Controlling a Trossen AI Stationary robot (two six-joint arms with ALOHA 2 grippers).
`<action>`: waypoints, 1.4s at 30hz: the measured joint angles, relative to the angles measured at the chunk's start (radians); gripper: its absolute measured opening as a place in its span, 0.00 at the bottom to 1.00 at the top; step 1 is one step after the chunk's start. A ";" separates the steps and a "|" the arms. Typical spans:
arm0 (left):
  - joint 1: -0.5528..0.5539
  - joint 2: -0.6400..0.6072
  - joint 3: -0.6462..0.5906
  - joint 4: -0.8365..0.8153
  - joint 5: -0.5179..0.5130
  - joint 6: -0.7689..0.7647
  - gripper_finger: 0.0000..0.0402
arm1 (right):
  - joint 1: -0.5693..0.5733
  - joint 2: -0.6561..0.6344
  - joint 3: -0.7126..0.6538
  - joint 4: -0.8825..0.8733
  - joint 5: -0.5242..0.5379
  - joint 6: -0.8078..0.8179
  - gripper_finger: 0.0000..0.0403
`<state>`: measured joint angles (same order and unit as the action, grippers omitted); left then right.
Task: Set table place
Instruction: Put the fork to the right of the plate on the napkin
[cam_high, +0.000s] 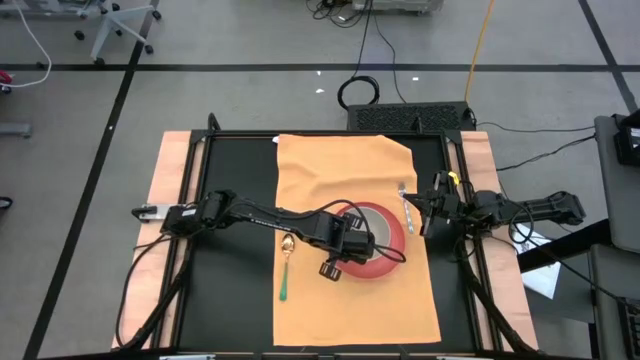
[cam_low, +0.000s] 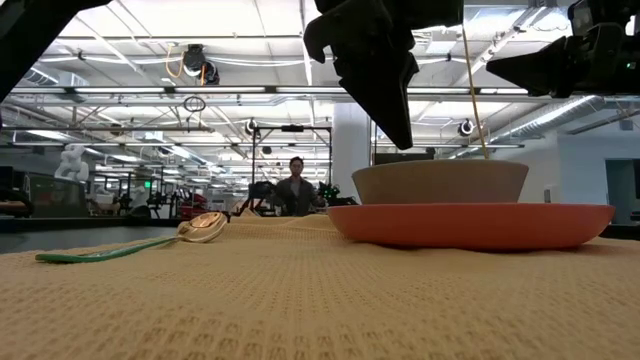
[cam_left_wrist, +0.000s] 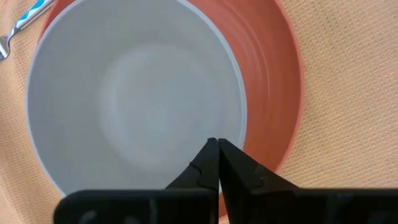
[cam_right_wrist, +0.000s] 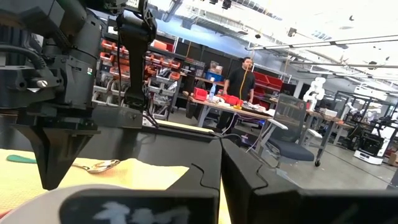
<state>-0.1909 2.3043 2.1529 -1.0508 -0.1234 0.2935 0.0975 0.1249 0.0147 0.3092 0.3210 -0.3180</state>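
Orange-tan mat (cam_high: 355, 240) lies mid-table, slightly wrinkled. Red plate (cam_high: 392, 232) sits on its right half, grey bowl (cam_left_wrist: 130, 106) on the plate. Left gripper (cam_left_wrist: 217, 144) hangs just above the bowl, fingers pressed together, holding nothing. Right gripper (cam_high: 424, 212) is at the mat's right edge near the fork (cam_high: 405, 200), fingers together, empty. Spoon (cam_high: 285, 262) lies left of the plate.

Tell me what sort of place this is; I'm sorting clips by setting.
Probably a robotics lab or workshop, not a home: the mat lies on a black table beside loose floor cables, and beyond it are red parts bins, workbenches and a standing person.
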 joint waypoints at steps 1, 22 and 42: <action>0.000 0.000 0.000 0.000 0.000 0.000 0.02 | 0.000 0.000 0.000 0.000 0.000 0.000 0.00; 0.057 -0.215 0.000 -0.002 -0.009 -0.098 0.08 | 0.000 0.003 0.000 0.008 0.000 0.003 0.00; 0.102 -0.288 -0.003 -0.123 0.071 -0.134 0.08 | 0.000 0.003 0.000 0.007 0.000 0.010 0.00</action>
<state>-0.0894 2.0168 2.1502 -1.1741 -0.0525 0.1591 0.0978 0.1284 0.0143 0.3160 0.3206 -0.3084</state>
